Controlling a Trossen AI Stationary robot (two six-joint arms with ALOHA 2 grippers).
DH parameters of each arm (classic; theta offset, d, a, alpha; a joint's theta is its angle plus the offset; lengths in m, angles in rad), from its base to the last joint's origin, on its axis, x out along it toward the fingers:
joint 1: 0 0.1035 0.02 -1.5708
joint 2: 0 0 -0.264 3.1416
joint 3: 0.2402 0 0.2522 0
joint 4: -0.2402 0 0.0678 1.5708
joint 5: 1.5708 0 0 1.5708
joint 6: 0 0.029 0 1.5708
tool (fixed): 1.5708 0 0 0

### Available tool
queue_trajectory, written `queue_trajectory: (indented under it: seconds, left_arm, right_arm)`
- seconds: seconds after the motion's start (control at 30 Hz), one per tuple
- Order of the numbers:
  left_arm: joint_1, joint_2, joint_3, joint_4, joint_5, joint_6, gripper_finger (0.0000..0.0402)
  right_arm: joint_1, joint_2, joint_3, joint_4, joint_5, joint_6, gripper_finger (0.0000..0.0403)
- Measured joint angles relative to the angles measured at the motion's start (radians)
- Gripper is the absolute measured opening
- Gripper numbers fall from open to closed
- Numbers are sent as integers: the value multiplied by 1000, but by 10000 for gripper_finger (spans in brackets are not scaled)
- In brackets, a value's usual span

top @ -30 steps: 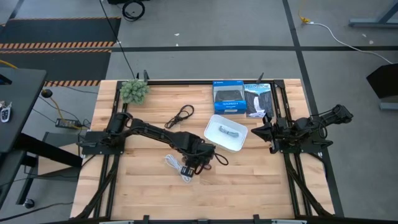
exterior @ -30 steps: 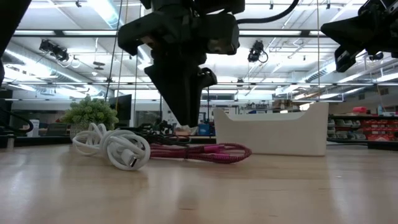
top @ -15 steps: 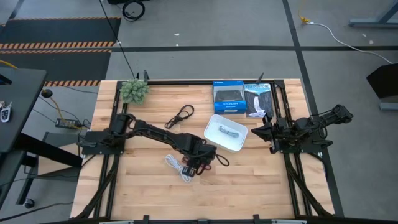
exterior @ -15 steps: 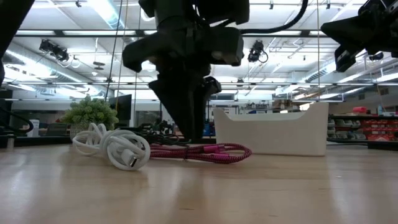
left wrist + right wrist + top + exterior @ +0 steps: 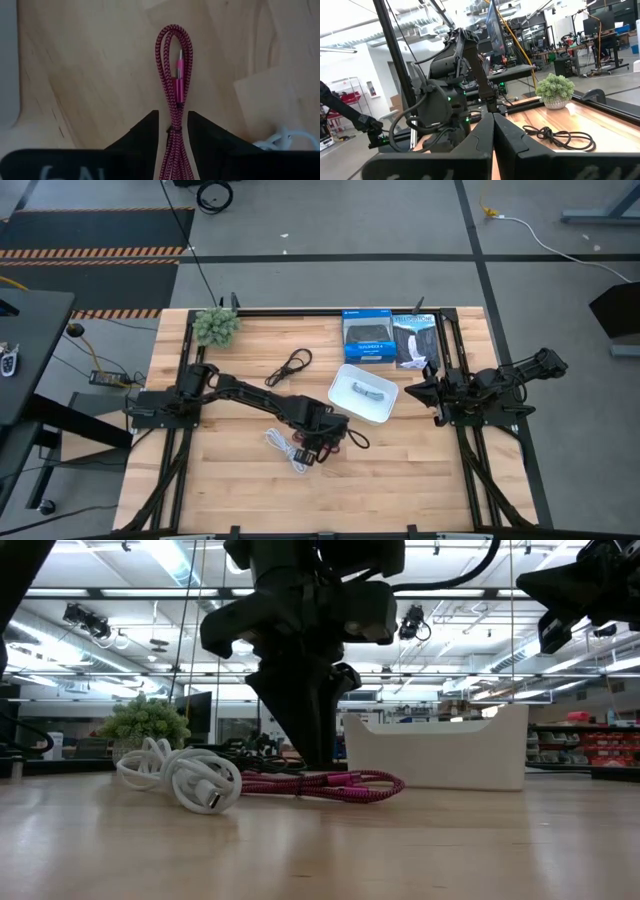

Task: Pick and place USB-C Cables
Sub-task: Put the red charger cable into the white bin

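Left gripper (image 5: pixel 172 131): lowered to the tabletop at mid-table, just short of the white tray (image 5: pixel 384 413). Its two dark fingers (image 5: pixel 141 135) stand slightly apart, one on each side of the dark red cable (image 5: pixel 176 80). The cable strands run through the gap between them; whether the pads press the cable cannot be told. The cable's folded loop and its connector lie flat on the wood (image 5: pixel 90 75) ahead of the fingertips. The low view shows the gripper (image 5: pixel 312 755) standing upright on the red cable (image 5: pixel 335 784), which rests on the table.

White cable (image 5: pixel 285 447): coiled just beside the left gripper, on the side away from the tray.

Black cable (image 5: pixel 291 366): lies well apart, toward the plant (image 5: pixel 216 326).

Grey-blue cable (image 5: pixel 362 390): lies inside the tray.

Right gripper (image 5: pixel 493 131): held above the table's right edge, fingers pressed together, holding nothing.
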Motion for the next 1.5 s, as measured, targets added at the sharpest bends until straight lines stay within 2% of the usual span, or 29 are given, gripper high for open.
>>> queue_trajectory:
  seconds: [0.27,0.47,0.6,0.77,1.1,1.5]
  left_arm:
    - [-15,21,0,11,-4,0,110]
    - [-27,31,1,28,-71,4,101]
    - [-24,31,1,23,-72,26,72]
    - [-24,36,1,25,-47,27,12]
    - [-17,39,20,10,-49,34,3]
    - [4,39,120,-72,-16,47,1]
  right_arm:
    - [0,0,0,0,1,0,14]
    - [0,0,0,0,2,0,14]
    - [0,0,0,0,2,0,14]
    - [0,0,0,-1,2,0,14]
    - [0,0,0,0,2,0,14]
    - [0,0,0,0,2,0,14]
